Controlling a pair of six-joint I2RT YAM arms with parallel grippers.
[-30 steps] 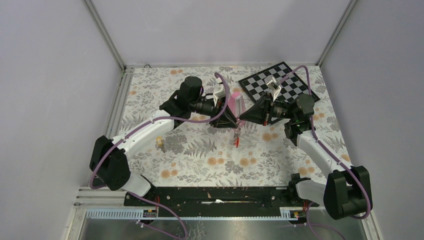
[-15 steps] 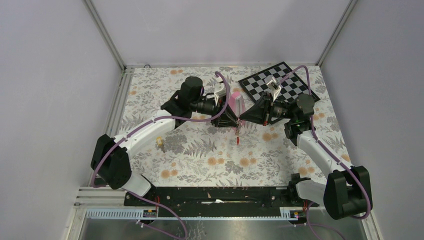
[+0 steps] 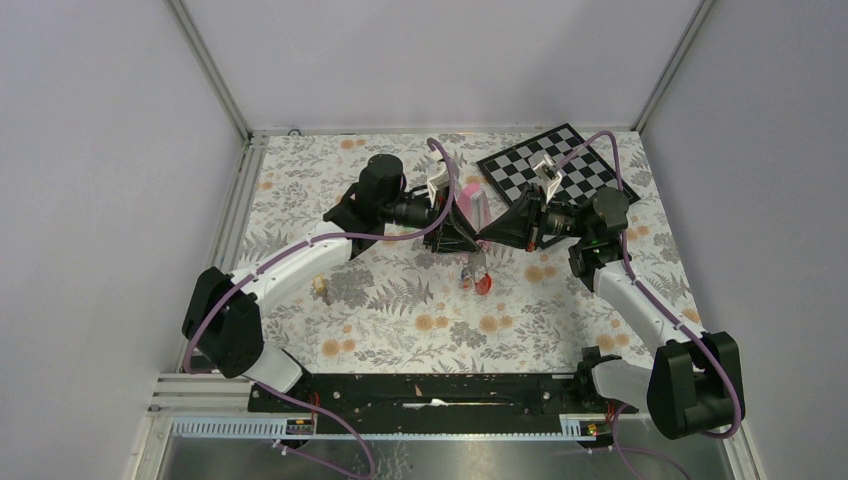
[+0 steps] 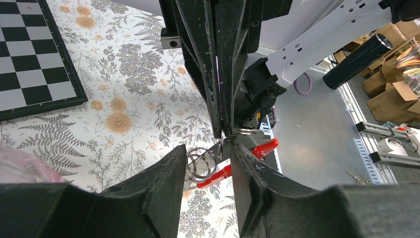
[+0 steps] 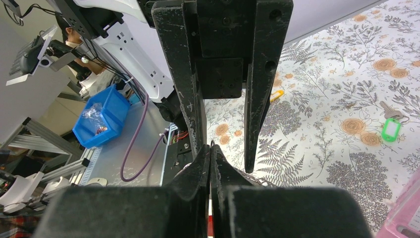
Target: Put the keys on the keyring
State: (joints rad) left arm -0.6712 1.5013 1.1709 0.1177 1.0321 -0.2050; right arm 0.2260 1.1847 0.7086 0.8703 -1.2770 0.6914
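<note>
Right pincer clenched on metal end of keyring. Hangs just beneath those tips, red bar slanting downward. Left pincer released, jaws apart, facing the right pincer tip to tip; steel rings of keyring seen in the gap between its jaws, contact not discernible.

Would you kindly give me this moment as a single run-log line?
left tool: open beside keyring | right tool: shut on keyring | green-tagged key: lying on tablecloth, not yet on keyring
</note>
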